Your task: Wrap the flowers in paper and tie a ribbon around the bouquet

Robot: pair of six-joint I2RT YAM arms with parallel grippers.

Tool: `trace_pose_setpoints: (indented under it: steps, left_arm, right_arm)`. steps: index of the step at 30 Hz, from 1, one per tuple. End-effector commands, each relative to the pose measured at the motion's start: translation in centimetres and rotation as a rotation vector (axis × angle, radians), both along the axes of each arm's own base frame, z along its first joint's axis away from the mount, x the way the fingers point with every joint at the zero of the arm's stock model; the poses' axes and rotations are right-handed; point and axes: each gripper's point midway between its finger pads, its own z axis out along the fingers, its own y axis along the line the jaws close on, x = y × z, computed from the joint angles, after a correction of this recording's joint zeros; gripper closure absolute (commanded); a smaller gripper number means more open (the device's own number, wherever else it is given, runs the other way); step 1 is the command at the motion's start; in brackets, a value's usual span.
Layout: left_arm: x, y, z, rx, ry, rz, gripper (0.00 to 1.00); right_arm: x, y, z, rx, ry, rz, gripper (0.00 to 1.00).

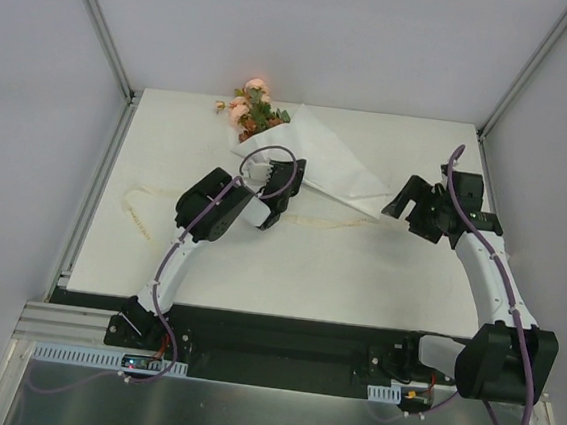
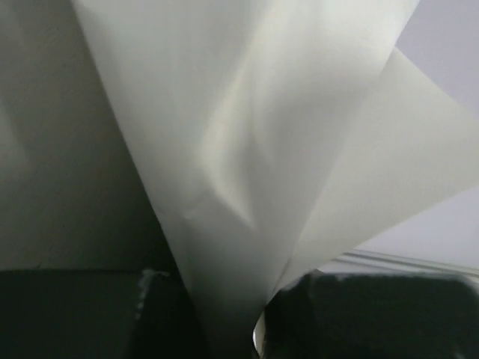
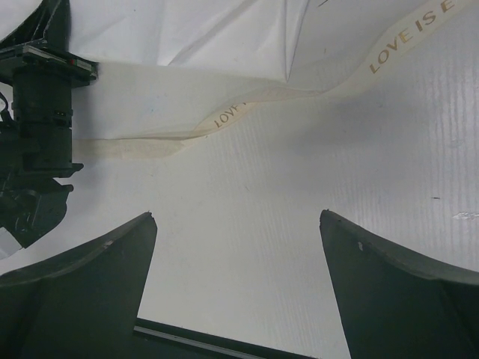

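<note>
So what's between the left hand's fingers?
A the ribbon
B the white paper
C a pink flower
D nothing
B: in the left wrist view the white paper funnels down into the narrow gap between the two dark fingers of the left hand.

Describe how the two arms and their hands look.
The left arm and right arm have white links, bulky black joint housings and a purple cable running along each. The left hand and right hand are black; the right wrist view shows broad, dark, wedge-shaped fingers.
</note>
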Motion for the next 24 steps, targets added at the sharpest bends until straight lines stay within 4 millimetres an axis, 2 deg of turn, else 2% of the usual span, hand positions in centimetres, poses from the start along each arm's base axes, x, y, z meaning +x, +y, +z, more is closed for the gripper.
trace_pose_setpoints:
  steps: [1,4,7,10,13,16,19,20,22,23,24]
  left_arm:
    - [0.5,0.3,2.9,-0.092,-0.135,0.016,0.93]
    - [0.6,0.2,4.7,-0.150,-0.176,0.000,1.00]
    - [0.7,0.5,6.2,-0.234,-0.185,-0.003,1.00]
    - [0.6,0.9,7.6,-0.306,-0.195,-0.020,1.00]
    - [0.2,1.5,8.7,-0.354,-0.194,-0.035,1.00]
    - [-0.5,2.2,10.0,-0.394,-0.204,-0.082,1.00]
    - [-1.9,1.5,10.9,-0.424,-0.179,-0.203,1.00]
    - [-2.0,1.9,11.2,-0.427,-0.184,-0.223,1.00]
    - [-3.5,1.4,10.9,-0.402,-0.173,-0.302,1.00]
    - [-3.8,1.7,11.4,-0.388,-0.199,-0.323,1.00]
    - [-4.3,2.0,11.0,-0.358,-0.195,-0.348,1.00]
  right_arm:
    - [0.0,0.1,0.1,0.007,-0.024,0.012,0.06]
    - [-0.2,-0.1,-1.1,0.002,-0.002,0.004,0.06]
    - [-0.5,-0.1,-2.6,0.008,0.038,-0.007,0.06]
    - [-0.6,0.3,-3.6,0.036,0.066,-0.013,0.06]
    - [-0.3,-0.2,-4.1,0.069,0.086,-0.047,0.07]
    - [-0.2,-0.9,-4.9,0.058,0.115,-0.086,0.07]
    - [0.0,-1.8,-6.1,0.072,0.166,-0.150,0.07]
    - [0.2,-2.2,-6.4,0.081,0.180,-0.173,0.07]
    - [1.0,-2.3,-6.6,0.122,0.206,-0.204,0.11]
    - [1.2,-2.6,-7.5,0.134,0.239,-0.219,0.13]
    - [1.9,-2.5,-7.1,0.154,0.231,-0.220,0.15]
